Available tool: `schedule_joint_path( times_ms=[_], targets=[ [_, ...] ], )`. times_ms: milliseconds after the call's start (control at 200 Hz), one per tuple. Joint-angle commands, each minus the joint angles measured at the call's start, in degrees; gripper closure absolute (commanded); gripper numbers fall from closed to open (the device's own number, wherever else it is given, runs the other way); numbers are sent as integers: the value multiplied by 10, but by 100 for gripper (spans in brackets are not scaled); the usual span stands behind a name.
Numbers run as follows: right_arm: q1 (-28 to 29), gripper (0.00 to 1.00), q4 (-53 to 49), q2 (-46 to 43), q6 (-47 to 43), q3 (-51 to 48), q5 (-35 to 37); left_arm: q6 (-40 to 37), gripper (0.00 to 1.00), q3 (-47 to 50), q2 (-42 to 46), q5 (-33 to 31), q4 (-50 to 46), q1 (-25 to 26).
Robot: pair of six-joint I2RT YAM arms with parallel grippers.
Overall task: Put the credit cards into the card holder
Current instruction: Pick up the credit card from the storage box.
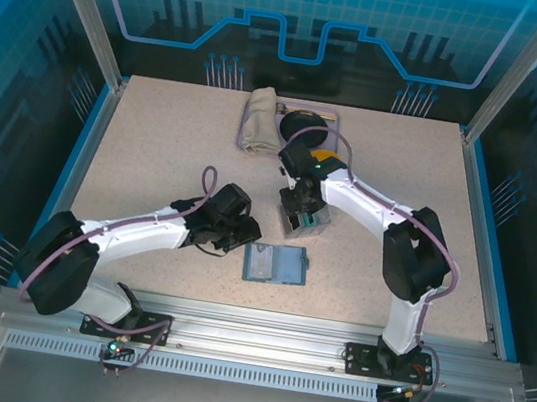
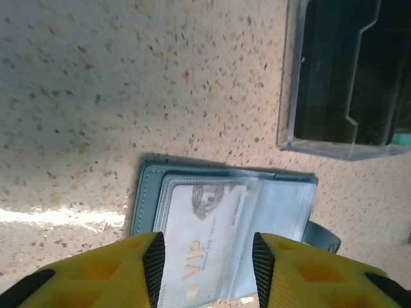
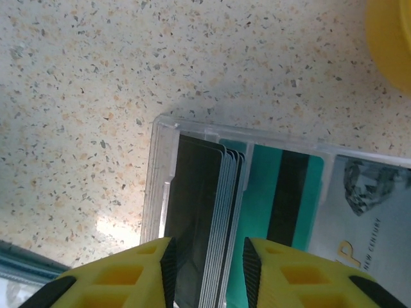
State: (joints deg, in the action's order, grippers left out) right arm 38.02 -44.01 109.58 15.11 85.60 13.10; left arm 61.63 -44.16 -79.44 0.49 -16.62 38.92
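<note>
My left gripper (image 2: 205, 263) is released, its fingers parted astride a pale VIP card (image 2: 199, 237) lying in the open card holder (image 2: 146, 192). The card's long axis runs out between my pads. Only "VIP" is readable; the finer line is too small. My right gripper (image 3: 207, 269) straddles the credit cards (image 3: 218, 212), which stand on edge in the clear case (image 3: 157, 167) just beyond the card holder, long axis along my jaw gap. I cannot tell whether I am pinching them. Farther from the card holder lie a teal striped card (image 3: 263, 212) and a pale card (image 3: 366, 212) reading "NEW CENTURY". My right arm is nearer the stack.
</note>
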Motion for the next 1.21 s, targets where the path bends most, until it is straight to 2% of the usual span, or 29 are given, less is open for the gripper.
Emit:
schedule_joint_path(
  times_ms=[0,100,375,545,680,920,1200],
  targets=[
    [12,64,-31,24,-13,26,38,15,55,20,25,-26,-27,-12],
    [18,60,-38,44,-13,38,62,16,54,28,37,-27,-29,-19],
    [42,58,-54,88,-15,55,131,20,51,36,46,-23,-27,-26],
    [54,57,-62,88,-16,59,190,19,51,35,40,-18,-23,-26],
    [54,57,-55,68,-20,53,207,18,50,35,35,-15,-23,-27],
    [54,61,-53,55,-26,50,201,20,50,37,35,-12,-20,-28],
    [54,78,-48,51,-25,44,191,20,50,37,33,-9,-19,-27]
  ],
)
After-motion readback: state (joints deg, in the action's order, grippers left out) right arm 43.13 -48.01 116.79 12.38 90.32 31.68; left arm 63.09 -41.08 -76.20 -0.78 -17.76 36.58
